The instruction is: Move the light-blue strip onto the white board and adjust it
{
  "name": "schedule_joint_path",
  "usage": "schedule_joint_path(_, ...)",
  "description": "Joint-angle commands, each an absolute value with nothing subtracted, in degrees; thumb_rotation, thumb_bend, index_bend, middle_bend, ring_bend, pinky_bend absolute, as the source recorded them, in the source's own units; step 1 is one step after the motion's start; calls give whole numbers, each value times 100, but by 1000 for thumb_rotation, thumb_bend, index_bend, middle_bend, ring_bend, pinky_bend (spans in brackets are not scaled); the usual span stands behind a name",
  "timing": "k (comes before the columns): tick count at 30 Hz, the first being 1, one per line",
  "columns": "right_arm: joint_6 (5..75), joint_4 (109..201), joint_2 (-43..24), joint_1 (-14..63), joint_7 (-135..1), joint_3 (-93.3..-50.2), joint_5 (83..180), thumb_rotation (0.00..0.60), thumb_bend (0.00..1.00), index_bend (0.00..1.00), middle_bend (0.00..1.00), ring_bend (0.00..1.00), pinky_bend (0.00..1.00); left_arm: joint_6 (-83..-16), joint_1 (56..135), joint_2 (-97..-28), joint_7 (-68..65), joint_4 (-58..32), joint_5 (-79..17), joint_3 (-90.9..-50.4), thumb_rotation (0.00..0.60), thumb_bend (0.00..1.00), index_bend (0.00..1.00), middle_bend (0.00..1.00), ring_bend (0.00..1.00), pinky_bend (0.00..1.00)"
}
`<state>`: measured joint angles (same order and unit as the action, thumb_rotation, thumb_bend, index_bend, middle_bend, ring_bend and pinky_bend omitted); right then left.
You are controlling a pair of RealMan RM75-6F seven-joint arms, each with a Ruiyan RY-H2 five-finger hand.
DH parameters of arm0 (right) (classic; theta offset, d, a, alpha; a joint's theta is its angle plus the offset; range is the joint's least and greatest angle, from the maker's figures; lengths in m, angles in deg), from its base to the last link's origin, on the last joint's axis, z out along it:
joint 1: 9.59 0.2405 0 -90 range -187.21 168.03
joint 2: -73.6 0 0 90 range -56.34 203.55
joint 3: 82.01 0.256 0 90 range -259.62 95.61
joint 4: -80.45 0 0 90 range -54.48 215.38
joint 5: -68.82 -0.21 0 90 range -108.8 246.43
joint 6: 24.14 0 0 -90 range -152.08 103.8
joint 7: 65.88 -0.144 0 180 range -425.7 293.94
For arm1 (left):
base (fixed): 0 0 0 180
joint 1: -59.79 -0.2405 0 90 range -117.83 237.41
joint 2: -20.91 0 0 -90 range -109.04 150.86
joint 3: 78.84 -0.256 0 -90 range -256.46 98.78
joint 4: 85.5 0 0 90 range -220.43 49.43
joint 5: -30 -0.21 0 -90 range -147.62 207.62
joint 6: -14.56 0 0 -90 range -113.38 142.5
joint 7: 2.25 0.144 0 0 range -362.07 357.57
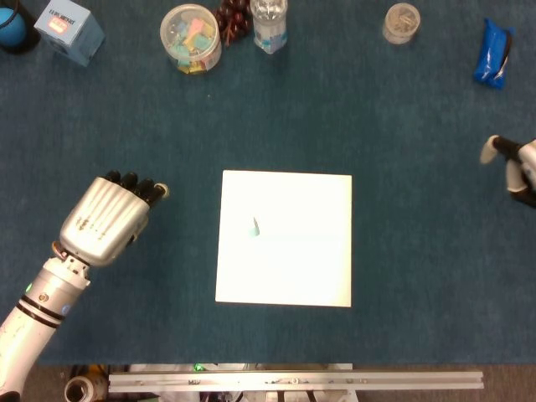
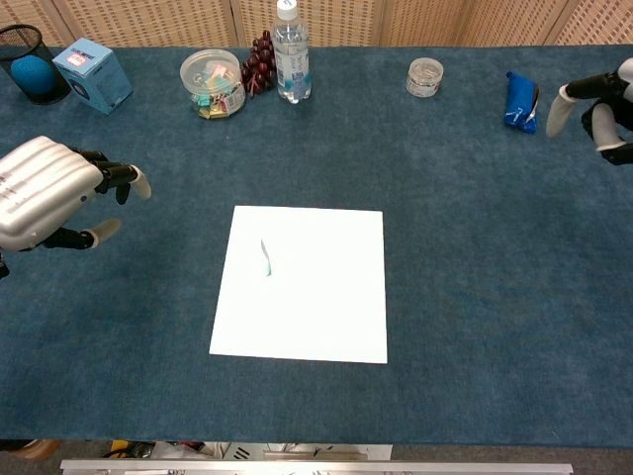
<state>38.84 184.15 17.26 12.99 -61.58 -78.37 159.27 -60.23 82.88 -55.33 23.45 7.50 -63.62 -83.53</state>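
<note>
A small light-blue strip (image 1: 255, 226) (image 2: 265, 257) lies on the white board (image 1: 293, 260) (image 2: 316, 307), in its left half. My left hand (image 1: 107, 218) (image 2: 45, 193) hovers over the cloth well left of the board, fingers apart, holding nothing. At the far right edge my right hand (image 1: 512, 166) (image 2: 601, 107) pokes into view, fingers spread and empty, far from the board.
Along the back of the blue cloth table stand a blue box (image 1: 69, 29), a tub of coloured clips (image 1: 191, 38), grapes (image 1: 233, 15), a water bottle (image 1: 269, 23), a small clear jar (image 1: 401, 23) and a blue packet (image 1: 492, 52). A black cup with a blue ball (image 2: 30, 67) sits far left.
</note>
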Motion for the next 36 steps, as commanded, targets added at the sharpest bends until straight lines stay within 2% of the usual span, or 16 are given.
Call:
schedule_joint_path(1, 3593, 18520, 1696, 1509, -6157, -7895, 16069, 600, 920, 454, 997, 1000, 986, -6032, 8245, -5535, 2331, 743, -6305, -8316, 600, 335, 359, 482, 453, 553)
schedule_joint_path(4, 3181, 18636, 1666, 1787, -6190, -7934, 16172, 600, 996, 452, 1000, 1000, 999, -6039, 8173, -5489, 2348, 782, -6218, -8307, 600, 335, 359, 482, 453, 553)
schedule_joint_path(10, 2188, 18806, 1403, 2449, -6035, -7978, 16230, 600, 1000, 369, 1000, 1000, 1000, -6331, 7946, -5413, 2180, 836, -6220, -8284, 600, 335, 358, 482, 453, 553)
schedule_joint_path(14, 1802, 18804, 1067, 2753, -5806, -7938, 16121, 600, 1000, 332, 1000, 1000, 1000, -6551, 7795, -5370, 2033, 795, -6258, -8273, 600, 335, 359, 479, 453, 553)
schedule_joint_path(26, 1203, 18700, -11, 3440, -5096, -7747, 15504, 600, 1000, 284, 1000, 1000, 1000, -7049, 7395, -5199, 1730, 876, -6235, -8178, 600, 335, 357, 472, 453, 553)
schedule_joint_path(36, 914, 18302, -929, 3875, -4229, -7809, 14658, 600, 1000, 283, 1000, 1000, 1000, -7196, 7210, -5165, 1510, 845, -6278, -8139, 600, 335, 357, 472, 454, 553)
